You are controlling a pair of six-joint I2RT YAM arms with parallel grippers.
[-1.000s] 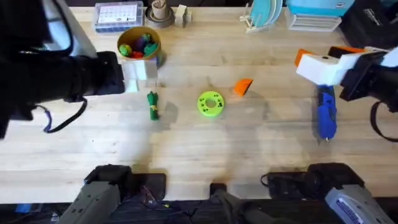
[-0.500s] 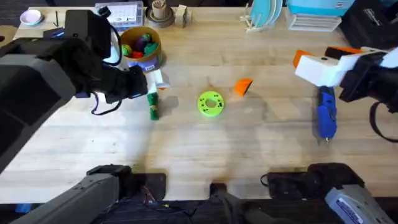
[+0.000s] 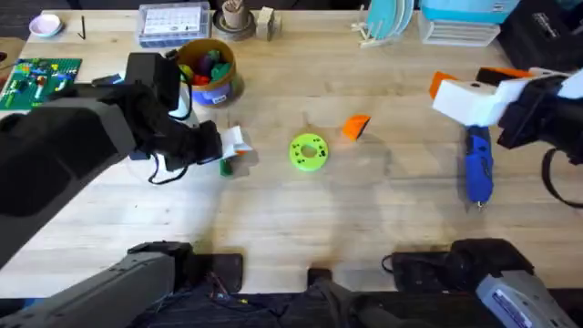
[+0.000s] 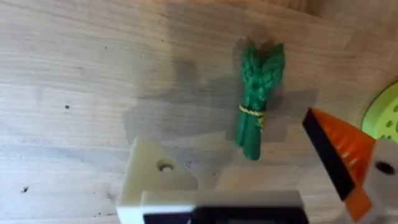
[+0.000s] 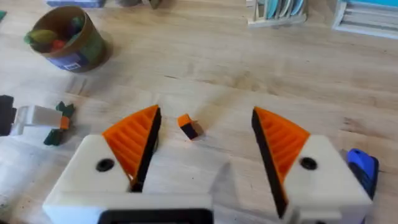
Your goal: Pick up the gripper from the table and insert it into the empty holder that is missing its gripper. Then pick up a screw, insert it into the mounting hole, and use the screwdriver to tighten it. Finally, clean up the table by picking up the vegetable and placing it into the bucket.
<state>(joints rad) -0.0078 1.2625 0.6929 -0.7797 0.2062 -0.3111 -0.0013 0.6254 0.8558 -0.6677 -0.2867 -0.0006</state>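
Observation:
The vegetable (image 4: 254,99), a small green asparagus bundle, lies on the wood just beyond my left gripper (image 4: 227,132), which is open. One left finger is the plain white holder (image 4: 155,180); the other carries an orange ribbed pad. From above, the left gripper (image 3: 230,150) covers most of the vegetable (image 3: 226,167). The loose orange gripper (image 3: 355,126) lies mid-table, also ahead of my open right gripper (image 5: 205,143) as a small wedge (image 5: 188,126). The right gripper (image 3: 469,87) hovers at the right, above the blue screwdriver (image 3: 478,164). The bucket (image 3: 208,68) stands back left.
A bright green disc with holes (image 3: 308,152) sits between the vegetable and the orange wedge. Along the back edge stand a clear box (image 3: 173,23), a dish rack (image 3: 387,23) and bins. A green board (image 3: 41,77) lies far left.
My left arm has swung from beside the bucket toward the front and lowered its gripper over the vegetable. The right arm, screwdriver and orange wedge have not moved.

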